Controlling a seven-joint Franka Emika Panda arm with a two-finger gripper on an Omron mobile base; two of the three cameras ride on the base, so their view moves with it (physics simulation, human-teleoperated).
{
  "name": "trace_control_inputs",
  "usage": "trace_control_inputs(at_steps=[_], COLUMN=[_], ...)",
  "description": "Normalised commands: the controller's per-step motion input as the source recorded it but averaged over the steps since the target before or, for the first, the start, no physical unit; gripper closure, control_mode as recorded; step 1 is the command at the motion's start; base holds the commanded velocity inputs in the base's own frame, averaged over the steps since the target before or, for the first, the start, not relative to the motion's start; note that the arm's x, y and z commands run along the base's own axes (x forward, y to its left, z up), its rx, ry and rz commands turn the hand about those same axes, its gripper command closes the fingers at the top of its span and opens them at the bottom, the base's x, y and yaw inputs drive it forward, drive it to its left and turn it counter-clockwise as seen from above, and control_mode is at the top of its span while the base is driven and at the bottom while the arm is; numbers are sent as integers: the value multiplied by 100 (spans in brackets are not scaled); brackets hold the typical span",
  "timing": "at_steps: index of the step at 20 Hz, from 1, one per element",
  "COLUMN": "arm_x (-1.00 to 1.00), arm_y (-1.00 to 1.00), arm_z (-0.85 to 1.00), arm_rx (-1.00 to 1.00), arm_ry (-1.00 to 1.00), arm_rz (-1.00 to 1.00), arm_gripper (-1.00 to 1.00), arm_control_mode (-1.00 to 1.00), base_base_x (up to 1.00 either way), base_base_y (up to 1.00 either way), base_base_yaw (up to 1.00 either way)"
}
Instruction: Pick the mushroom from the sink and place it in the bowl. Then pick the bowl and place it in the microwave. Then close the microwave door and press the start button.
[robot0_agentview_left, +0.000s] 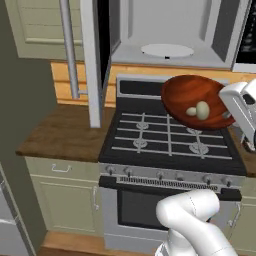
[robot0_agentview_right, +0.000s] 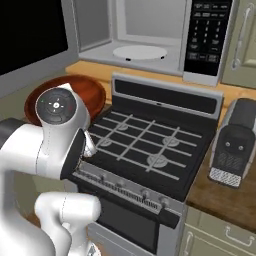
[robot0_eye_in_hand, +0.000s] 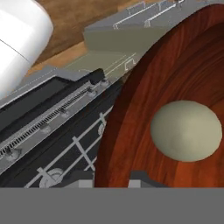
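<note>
Reddish-brown bowl (robot0_agentview_left: 192, 100) gripped at its rim by claw (robot0_eye_in_hand: 111, 177), raised over gas stove (robot0_agentview_left: 170, 137), mushroom (robot0_agentview_left: 202, 110) inside, open microwave (robot0_agentview_left: 167, 35) above, door (robot0_agentview_left: 92, 60) swung wide.

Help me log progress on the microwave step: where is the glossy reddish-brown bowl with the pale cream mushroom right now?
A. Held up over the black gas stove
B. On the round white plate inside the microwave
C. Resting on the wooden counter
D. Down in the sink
A: the glossy reddish-brown bowl, with the pale cream mushroom inside, hangs tilted above the stove grates, gripped at its rim; the microwave's white plate is bare.
</note>
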Motion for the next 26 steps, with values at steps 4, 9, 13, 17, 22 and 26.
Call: trace_control_inputs(at_steps=[4, 9, 13, 17, 22, 26], arm_x=[0, 0, 0, 0, 0, 0], arm_y=[0, 0, 0, 0, 0, 0], arm_z=[0, 0, 0, 0, 0, 0], arm_rx=[0, 0, 0, 0, 0, 0], arm_ry=[0, 0, 0, 0, 0, 0], arm_rz=[0, 0, 0, 0, 0, 0], arm_gripper=[100, 100, 100, 100, 100, 100], arm_control_mode=[100, 100, 100, 100, 100, 100], base_base_x=[90, 21, 1, 0, 1, 0], base_base_y=[-13, -31, -18, -17, -3, 0], base_base_yaw=[19, 33, 35, 36, 24, 33])
